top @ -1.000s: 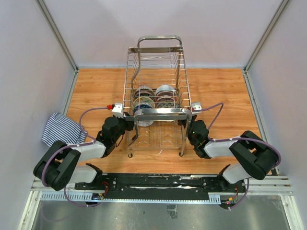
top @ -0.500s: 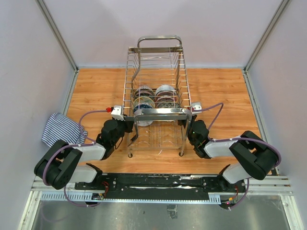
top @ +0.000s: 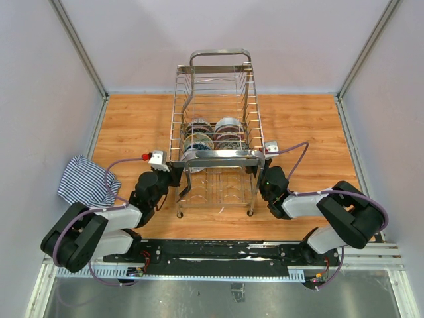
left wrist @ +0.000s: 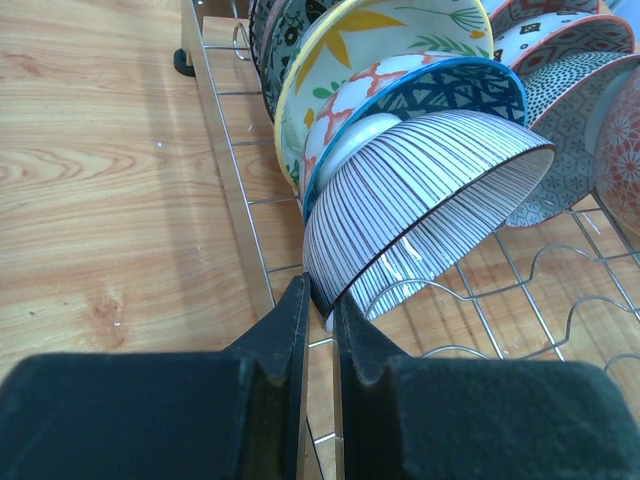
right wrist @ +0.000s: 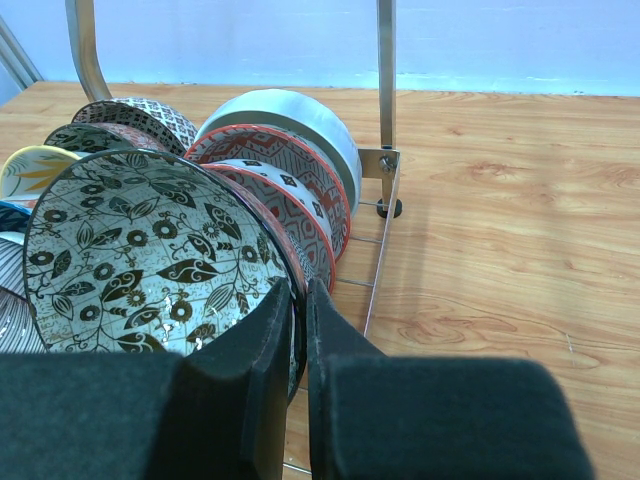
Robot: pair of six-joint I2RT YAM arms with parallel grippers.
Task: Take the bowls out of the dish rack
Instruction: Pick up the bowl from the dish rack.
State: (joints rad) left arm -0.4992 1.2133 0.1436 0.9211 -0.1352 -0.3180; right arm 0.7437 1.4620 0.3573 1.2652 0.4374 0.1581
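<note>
Near the middle of the wooden table stands the dish rack, its long side running away from the arms, with a tubular loop handle at each end; the bowls stand on edge in two rows inside it, packed one against the other; at the left row, the left gripper reaches in from the left side of the rack, and its two black fingers pinch the rim of the striped bowl, white with thin dark lines, the nearest one of that row; this bowl leans on a bowl with blue triangles, and behind that comes a yellow-rimmed bowl; at the right row, the right gripper comes in from the right side of the rack, and its fingers are closed on the rim of the leaf-patterned bowl, pale inside with black leaves, the front one of its row; behind it stand red-rimmed bowls and a pale blue-grey bowl; both gripped bowls are inside the rack; a striped cloth lies at the left edge of the table, apart from the rack
</note>
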